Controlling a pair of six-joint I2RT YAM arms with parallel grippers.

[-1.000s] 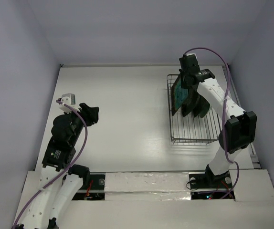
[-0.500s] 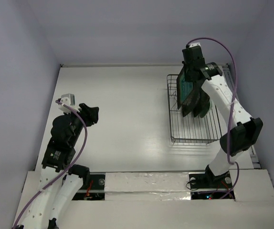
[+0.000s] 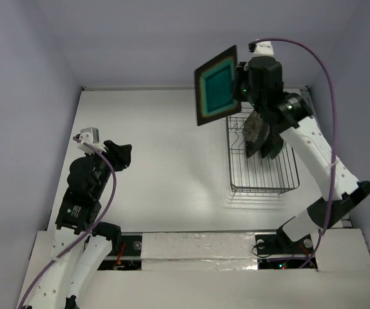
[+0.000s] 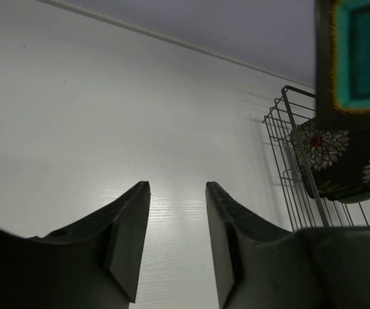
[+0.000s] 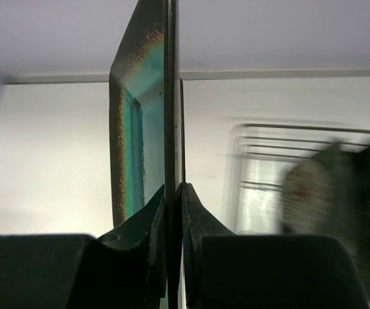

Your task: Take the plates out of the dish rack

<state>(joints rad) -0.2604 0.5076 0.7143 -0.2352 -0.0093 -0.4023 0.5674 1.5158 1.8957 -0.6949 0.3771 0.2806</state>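
My top camera looks down from high behind the rig over the whole desk (image 3: 172, 148). Each wrist camera peers closely, low, past its own left pincer (image 4: 177, 187) or right pincer (image 5: 174, 190); all three share the dish rack (image 3: 265, 177).

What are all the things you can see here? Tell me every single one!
teal plate: one, dark rim with teal middle, up in the air beside the rack's far end.
plates in the rack: looks like two, overlapping so hard to count; dark, the front one with white flowers; standing on edge at the far end.
dish rack: one, dark wire, right side of the table.
table: one, white.
cables: two, purple, one along each arm.
left gripper: black, open, empty, over the table's left side.
right gripper: black, shut on the teal plate's edge.
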